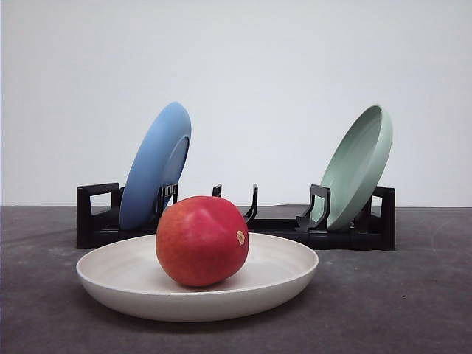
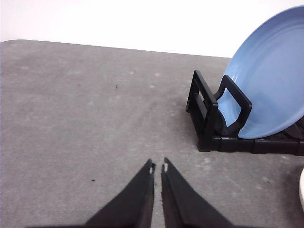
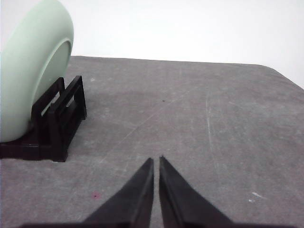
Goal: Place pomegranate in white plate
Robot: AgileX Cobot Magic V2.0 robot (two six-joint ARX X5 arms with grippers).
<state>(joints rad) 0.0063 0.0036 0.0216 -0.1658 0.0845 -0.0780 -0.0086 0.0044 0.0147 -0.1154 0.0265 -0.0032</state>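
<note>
The white plate (image 1: 133,284) sits flat on the gray table (image 1: 398,302) with the pomegranate (image 1: 201,241) in it. Behind, a black rack (image 1: 96,214) holds a blue plate (image 1: 156,164) and a green plate (image 1: 358,166). The left gripper (image 2: 158,167) and right gripper (image 3: 156,161) are both closed, holding nothing.

Dark grey matte tabletop (image 1: 413,310), scuffed and speckled, cream-white shallow round plate (image 1: 118,276) set directly on it, long black plastic dish rack (image 1: 92,221) stood just behind the plate

The right gripper's (image 3: 156,164) fingers meet above grey table (image 3: 199,118); pale green plate (image 3: 33,66) stands in black rack (image 3: 59,118).
</note>
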